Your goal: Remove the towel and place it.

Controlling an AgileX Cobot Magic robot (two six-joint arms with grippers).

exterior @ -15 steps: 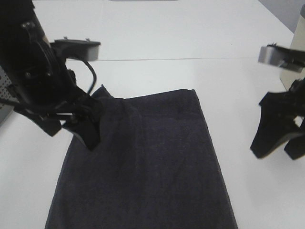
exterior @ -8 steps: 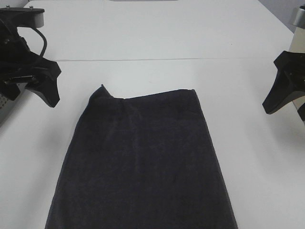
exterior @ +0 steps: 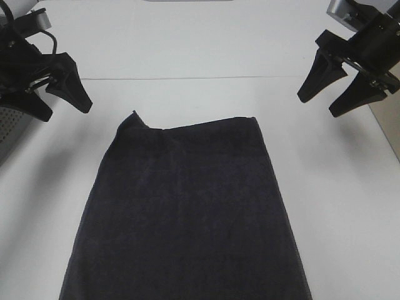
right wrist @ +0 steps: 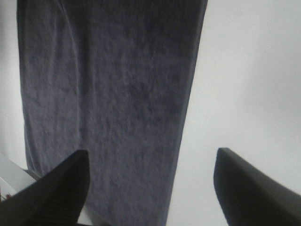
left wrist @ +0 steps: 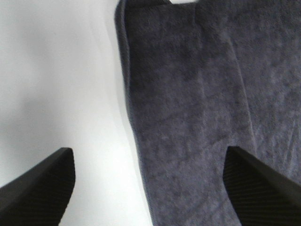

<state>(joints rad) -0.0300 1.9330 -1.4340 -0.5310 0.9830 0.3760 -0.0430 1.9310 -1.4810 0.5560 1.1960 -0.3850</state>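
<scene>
Towel (exterior: 187, 212) lies spread flat on the white desk (exterior: 206, 50), its long sides running from the far hem toward the camera and its near end passing out of the high view. The cloth is smooth apart from the far left corner, which rises in a small peak. Neither arm touches it. The left gripper (exterior: 62, 111) hangs above bare desk beyond that peaked corner, jaws spread wide and empty. The right gripper (exterior: 319, 106) hangs well apart from the far right corner, likewise wide and holding nothing. Both wrist views look down between parted fingers at the dark terry and the white surface beside it, so each arm stands clear of the fabric and not yet poised over an edge to grasp. A grey perforated basket (exterior: 9, 128) shows only as a sliver at the left edge, apart from the cloth. With the towel laid out full and flat and both grippers raised and open at its far end, I judge the placing has not yet begun. The towel has still to be grasped and removed.
</scene>
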